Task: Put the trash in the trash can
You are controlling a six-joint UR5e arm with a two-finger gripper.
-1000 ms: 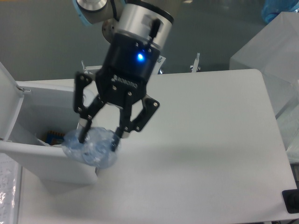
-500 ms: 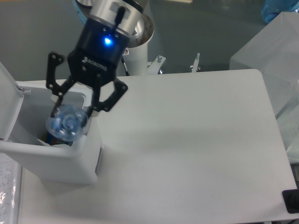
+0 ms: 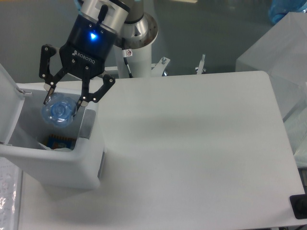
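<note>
One camera is all I've got on this rig, fixed and looking down at the table, so here's what it gives me:

gripper: my two-finger gripper (image 3: 64, 102) hangs over the open bin at the left, blue light lit on its black body, fingers pointing down toward the opening.
grip: fingers about halfway in, one pad on each side of the bottle, and it's clamped between them.
bottle: clear bluish plastic bottle (image 3: 58, 112), seen end-on so I'm looking at its round end. It sits above the bin's opening, between the walls, not resting on anything I can see.
trash can: white boxy bin (image 3: 72, 165) at the left edge of the table, lid (image 3: 8, 108) flipped up and standing on the far left side. A grey panel (image 3: 86, 129) sits on the right rim, just beside the bottle.
inside the bin: something orange and blue (image 3: 58, 142) lies at the bottom, with a bit of white next to it; can't tell if that's the tissue.
table: white top (image 3: 192, 153), rounded corners.
arm: white post (image 3: 139, 60) of the arm stands behind the table's far edge, right behind the gripper.
background: translucent box (image 3: 280, 52) off the right side, near the table's far right corner.
</note>
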